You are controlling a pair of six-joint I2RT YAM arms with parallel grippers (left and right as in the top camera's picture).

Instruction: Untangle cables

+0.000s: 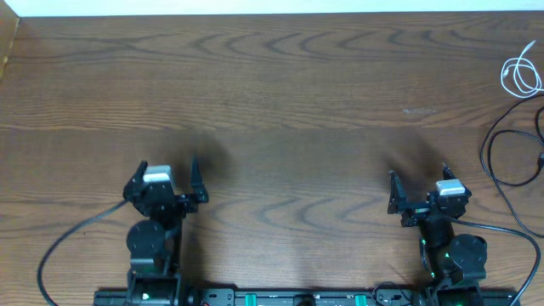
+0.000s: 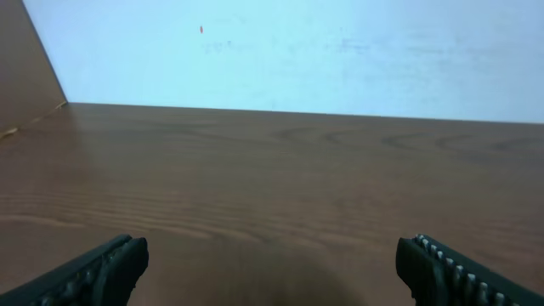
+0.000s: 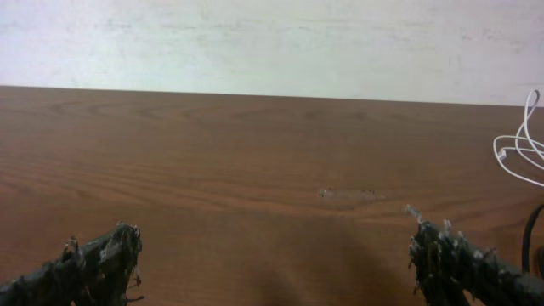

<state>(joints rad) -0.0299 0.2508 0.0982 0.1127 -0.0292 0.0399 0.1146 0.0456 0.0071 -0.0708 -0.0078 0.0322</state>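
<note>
The white cable (image 1: 520,75) lies in small loops at the table's far right edge; it also shows as the white cable (image 3: 520,146) at the right border of the right wrist view. Just below it the thin black cable (image 1: 495,159) curves in a wide loop and runs off the right edge; a stretch of black cable (image 3: 530,239) shows beside my right finger. Whether the two cross is cut off by the frame edge. My left gripper (image 1: 167,177) (image 2: 272,265) and right gripper (image 1: 418,185) (image 3: 272,255) hover near the front, both open and empty.
Wood-grain table (image 1: 280,102) with a pale wall along its far edge. A raised wooden side panel (image 1: 8,42) stands at the far left corner. Thick black wires (image 1: 68,242) trail from both grippers at the front.
</note>
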